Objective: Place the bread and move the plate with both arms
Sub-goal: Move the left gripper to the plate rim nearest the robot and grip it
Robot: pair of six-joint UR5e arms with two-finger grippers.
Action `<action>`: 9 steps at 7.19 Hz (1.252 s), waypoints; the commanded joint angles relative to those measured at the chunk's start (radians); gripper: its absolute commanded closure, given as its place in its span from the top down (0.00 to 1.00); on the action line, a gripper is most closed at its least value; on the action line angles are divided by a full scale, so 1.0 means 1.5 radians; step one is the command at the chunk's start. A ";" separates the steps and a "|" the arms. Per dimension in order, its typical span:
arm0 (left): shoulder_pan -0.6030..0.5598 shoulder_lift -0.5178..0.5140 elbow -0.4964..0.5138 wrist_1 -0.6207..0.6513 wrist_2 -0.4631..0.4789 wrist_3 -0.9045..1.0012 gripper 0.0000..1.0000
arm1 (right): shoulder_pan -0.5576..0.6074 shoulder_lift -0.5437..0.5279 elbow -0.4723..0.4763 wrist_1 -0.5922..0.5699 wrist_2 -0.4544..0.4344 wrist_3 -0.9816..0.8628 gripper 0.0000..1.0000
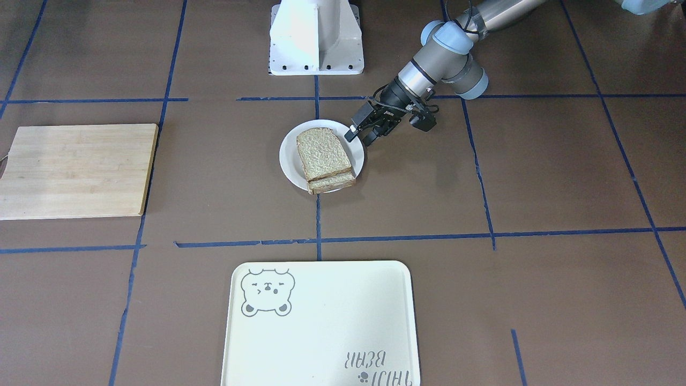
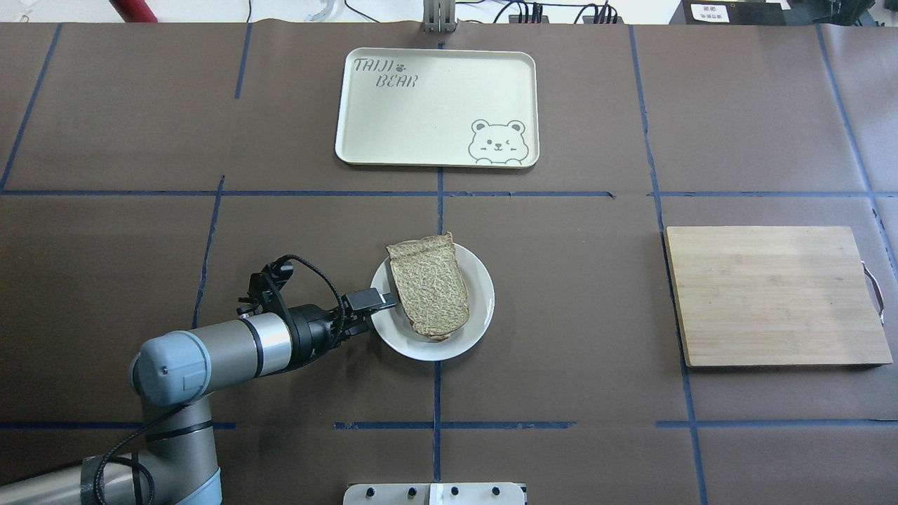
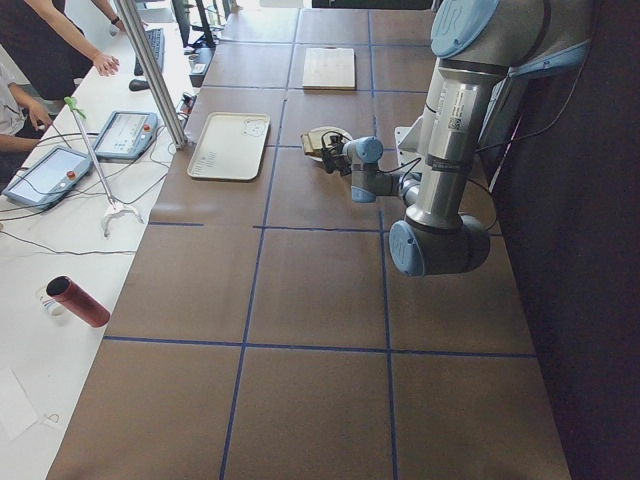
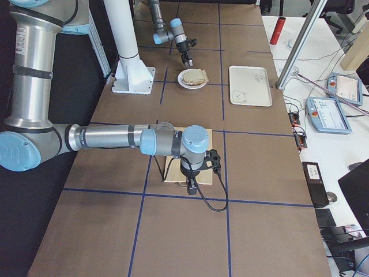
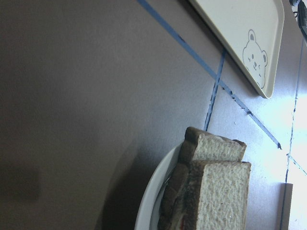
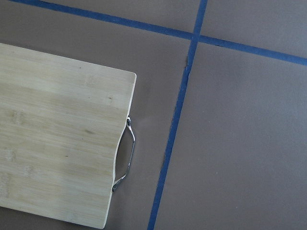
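The bread tops a stack on the plate at mid-table, long axis running from robot toward tray. The nearer left arm reaches in low, jaws apart at the plate's left rim. The right arm hangs off the cutting board's outer side; its jaws are wide open.

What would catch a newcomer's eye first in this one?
Stacked bread on a small white plate at the table's centre, with the left gripper at the plate's rim. Beyond it lies a cream tray with a bear drawing, and a wooden board sits on the robot's right, the right arm hovering off its outer side.
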 commanded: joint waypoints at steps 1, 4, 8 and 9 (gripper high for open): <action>0.003 -0.008 0.010 -0.007 0.005 -0.033 0.46 | 0.000 0.000 0.001 0.000 0.001 0.001 1.00; 0.005 -0.008 0.014 -0.007 0.005 -0.036 0.37 | 0.000 0.000 0.001 0.000 0.001 0.001 1.00; 0.007 -0.008 0.020 -0.008 0.004 -0.036 0.06 | 0.000 0.000 0.001 0.000 0.001 0.001 1.00; 0.007 -0.007 0.019 -0.008 0.004 -0.035 0.00 | 0.000 0.000 0.001 0.000 0.001 0.001 1.00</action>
